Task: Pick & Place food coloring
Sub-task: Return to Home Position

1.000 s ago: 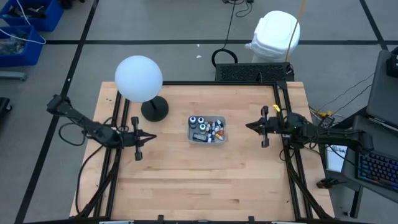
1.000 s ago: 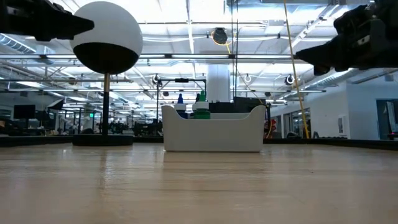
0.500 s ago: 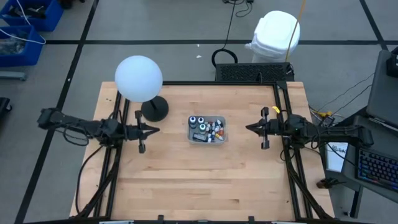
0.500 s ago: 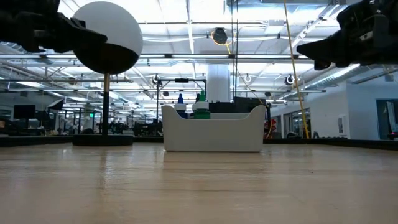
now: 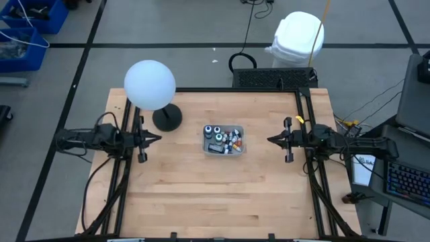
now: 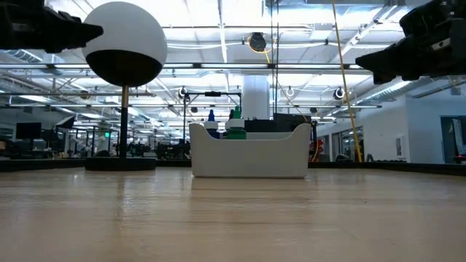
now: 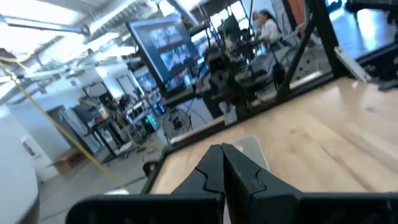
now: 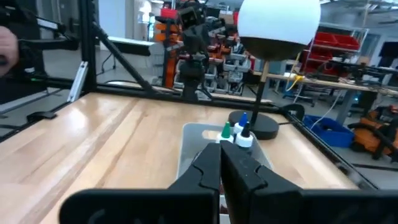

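Note:
The food coloring (image 5: pixel 227 140) is a cluster of small white-capped bottles with pointed blue, green and black tips standing in a clear tray (image 5: pixel 207 148) at the table's middle. In the low view a blue tip and a green tip of the food coloring (image 6: pixel 235 113) rise above the tray's wall (image 6: pixel 250 156). My left gripper (image 5: pixel 159 138) hovers shut to the left of the tray, pointing level at it. My right gripper (image 5: pixel 269 140) hovers shut to the right of the tray, also pointing at it. The right wrist view shows the bottles (image 8: pixel 237 132) just beyond the shut fingertips (image 8: pixel 219 149).
A lamp with a white globe (image 5: pixel 150 85) on a dark round base (image 5: pixel 167 118) stands at the far left of the table, close to my left gripper. Black frame rails (image 5: pixel 304 114) run along the table's left, right and far sides. Bare wood lies in front of the tray.
My left gripper has swung a little toward the table's far edge, then drawn back toward the left edge, away from the tray, still shut. The tray and the bottles have not moved.

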`<move>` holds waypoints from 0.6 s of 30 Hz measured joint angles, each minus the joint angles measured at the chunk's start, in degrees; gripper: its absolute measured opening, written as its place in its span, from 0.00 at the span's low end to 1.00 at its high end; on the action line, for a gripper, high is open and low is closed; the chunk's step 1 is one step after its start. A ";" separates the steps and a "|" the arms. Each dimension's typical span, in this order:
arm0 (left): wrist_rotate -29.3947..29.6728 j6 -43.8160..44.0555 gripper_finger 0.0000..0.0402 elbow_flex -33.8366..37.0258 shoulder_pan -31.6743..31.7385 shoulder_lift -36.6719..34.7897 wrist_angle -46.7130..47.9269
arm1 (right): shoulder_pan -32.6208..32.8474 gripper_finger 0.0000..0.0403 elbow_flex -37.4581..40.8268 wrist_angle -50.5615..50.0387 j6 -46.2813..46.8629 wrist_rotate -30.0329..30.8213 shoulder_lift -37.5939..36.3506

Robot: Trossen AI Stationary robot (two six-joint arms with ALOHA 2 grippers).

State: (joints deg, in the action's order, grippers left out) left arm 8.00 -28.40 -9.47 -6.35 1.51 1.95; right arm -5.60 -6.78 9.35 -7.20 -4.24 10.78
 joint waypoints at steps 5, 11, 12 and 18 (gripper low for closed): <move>1.54 2.20 0.00 0.02 0.02 -1.24 4.38 | 1.86 0.00 0.02 -3.38 0.48 4.37 -4.35; 0.95 3.63 0.00 3.31 0.02 -1.23 2.91 | 4.67 0.00 2.60 -3.11 0.53 7.36 -8.77; 0.96 4.10 0.00 4.13 0.02 -1.26 1.69 | 5.16 0.00 3.17 -2.72 0.72 7.42 -9.37; 2.49 5.55 0.00 7.73 0.02 -1.33 -1.97 | 8.07 0.00 4.10 -2.79 1.44 11.97 -10.64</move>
State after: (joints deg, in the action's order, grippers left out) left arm 10.49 -22.85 -1.75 -6.33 0.19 -0.02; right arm 2.47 -2.68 6.56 -5.77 7.73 0.14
